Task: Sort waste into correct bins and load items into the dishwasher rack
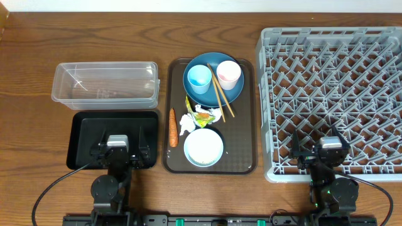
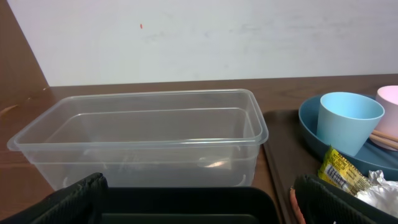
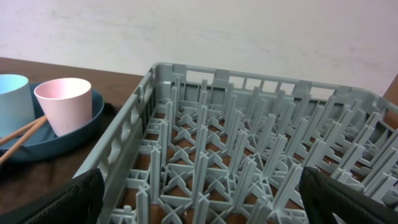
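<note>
A dark brown serving tray holds a round blue plate with a light blue cup, a pale pink cup and two wooden chopsticks. Below them lie a yellow-green wrapper, crumpled white paper, an orange carrot and a white-blue bowl. The clear tub and black tray sit at the left. The grey rack fills the right. My left gripper is open and empty over the black tray. My right gripper is open and empty over the rack's front edge.
The left wrist view shows the clear tub, light blue cup and wrapper. The right wrist view shows the rack's pegs and the pink cup. Bare wooden table lies at the back.
</note>
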